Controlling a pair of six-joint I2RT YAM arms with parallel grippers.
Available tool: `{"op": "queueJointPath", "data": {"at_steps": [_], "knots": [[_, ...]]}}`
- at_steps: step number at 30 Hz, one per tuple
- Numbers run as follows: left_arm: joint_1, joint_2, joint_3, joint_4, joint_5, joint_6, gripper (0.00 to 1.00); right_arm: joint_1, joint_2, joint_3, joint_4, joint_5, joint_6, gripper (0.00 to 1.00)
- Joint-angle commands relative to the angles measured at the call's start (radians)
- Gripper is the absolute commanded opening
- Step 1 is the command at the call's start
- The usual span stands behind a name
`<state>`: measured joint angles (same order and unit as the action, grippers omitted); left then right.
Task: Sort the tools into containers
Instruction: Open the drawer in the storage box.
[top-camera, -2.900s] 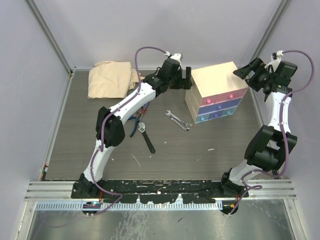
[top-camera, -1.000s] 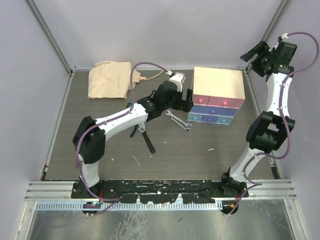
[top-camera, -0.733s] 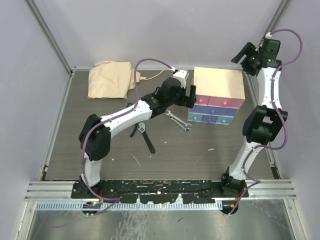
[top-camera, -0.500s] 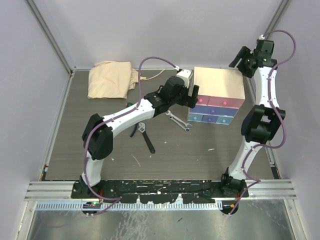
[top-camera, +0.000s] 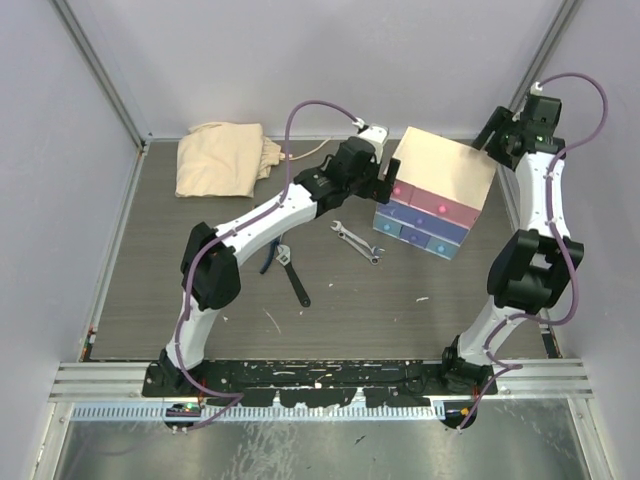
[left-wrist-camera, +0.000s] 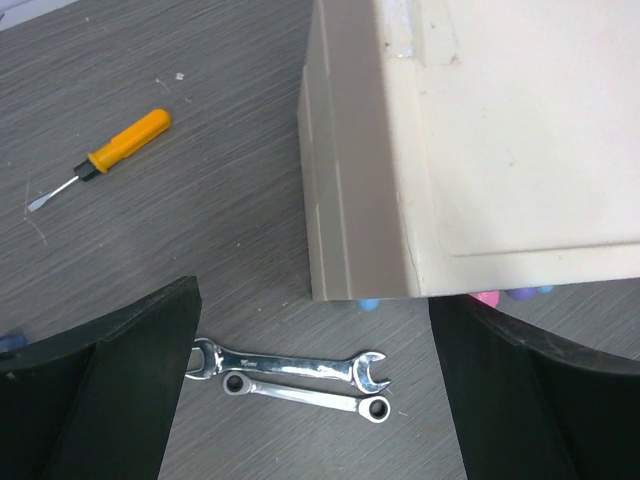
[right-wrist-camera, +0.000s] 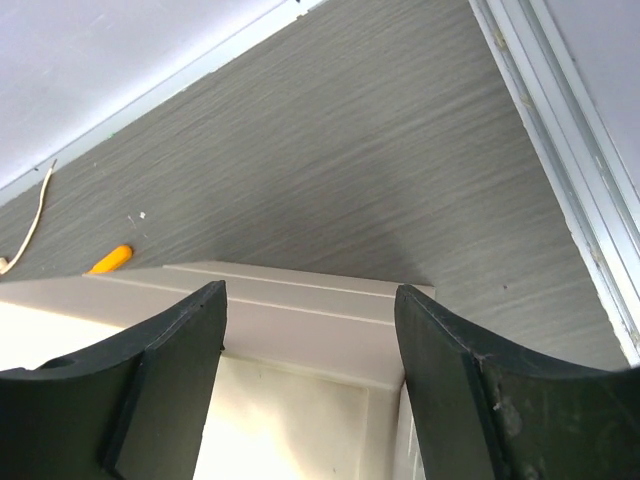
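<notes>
Your table (top-camera: 140, 290) is a dark grey wood-grain board, flecked with small white scraps. Pale walls with metal framing at the corners box it in. An aluminium rail (top-camera: 100, 378) runs along the near edge under the arm bases, and a crumpled beige cloth (top-camera: 222, 158) lies in the far left corner.

The cream chest (top-camera: 447, 168) stands at the far right, skewed to the walls, with its pink drawer (top-camera: 432, 199), blue drawer (top-camera: 424, 221) and light-blue drawer (top-camera: 415, 240) facing you.

Your left gripper (left-wrist-camera: 312, 300) hangs at the chest's left corner with its jaws spread wide, grasping nothing. Your right gripper (right-wrist-camera: 310, 292) is spread less wide over the chest's back edge. It may be brushing the top, but the views do not settle that.

All the tools you can see lie on the board:
- The two silver spanners (left-wrist-camera: 290, 375) sit side by side just beside the chest's left corner.
- The orange-handled screwdriver (left-wrist-camera: 125, 140) is well apart from them.
- The black-handled adjustable wrench (top-camera: 294, 277) and the blue-handled pliers (top-camera: 268, 257) lie near each other by the left arm.
</notes>
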<state>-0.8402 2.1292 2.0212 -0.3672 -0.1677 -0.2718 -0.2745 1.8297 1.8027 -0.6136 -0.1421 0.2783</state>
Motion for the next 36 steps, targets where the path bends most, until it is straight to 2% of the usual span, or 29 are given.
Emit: {"op": "queueJointPath", "data": {"at_steps": [1, 10, 14, 18, 21, 30, 36], "knots": [[0.024, 0.0, 0.06, 0.019, -0.034, 0.018, 0.98, 0.019, -0.148, -0.123, -0.02, -0.083, -0.001, 0.72], [0.058, -0.013, 0.094, -0.042, 0.002, 0.029, 0.98, 0.019, -0.311, -0.271, 0.018, -0.074, 0.02, 0.73], [0.062, -0.079, 0.045, -0.06, 0.002, 0.039, 0.98, 0.019, -0.366, -0.277, 0.015, 0.011, 0.019, 0.77], [0.068, -0.216, -0.097, -0.035, 0.001, 0.034, 0.98, 0.018, -0.45, -0.287, 0.028, 0.13, 0.013, 0.82], [0.074, -0.344, -0.236, -0.008, -0.006, 0.017, 0.98, 0.018, -0.532, -0.321, 0.068, 0.147, 0.013, 0.86], [0.089, -0.716, -0.583, -0.169, -0.026, -0.085, 0.98, 0.018, -0.761, -0.452, 0.067, 0.022, 0.109, 0.9], [0.096, -0.945, -0.736, -0.324, -0.062, -0.136, 0.98, 0.017, -0.87, -0.51, 0.001, -0.067, 0.112, 0.92]]}}
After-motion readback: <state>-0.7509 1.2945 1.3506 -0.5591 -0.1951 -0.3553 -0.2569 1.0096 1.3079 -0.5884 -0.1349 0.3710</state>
